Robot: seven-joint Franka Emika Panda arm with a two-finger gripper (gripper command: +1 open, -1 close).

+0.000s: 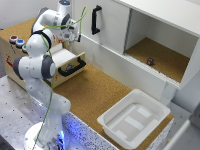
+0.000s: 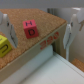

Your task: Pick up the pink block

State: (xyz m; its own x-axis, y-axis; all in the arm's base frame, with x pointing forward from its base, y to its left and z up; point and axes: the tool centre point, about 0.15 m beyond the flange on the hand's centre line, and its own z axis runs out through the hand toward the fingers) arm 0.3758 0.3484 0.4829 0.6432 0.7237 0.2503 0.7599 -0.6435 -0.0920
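Cork-topped cabinet [image 2: 35, 50] carrying the pink block [image 2: 29, 29], seen from the wrist. Gripper [image 2: 39, 25] jaws wide, empty, above the open drawer [image 1: 70, 64]. Block lies between the fingers' lines but ahead, nearer one finger [image 2: 7, 25]; a yellow block [image 2: 4, 46] sits beside.

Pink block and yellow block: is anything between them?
Yes. In the wrist view, the left gripper finger separates the pink block from the yellow block.
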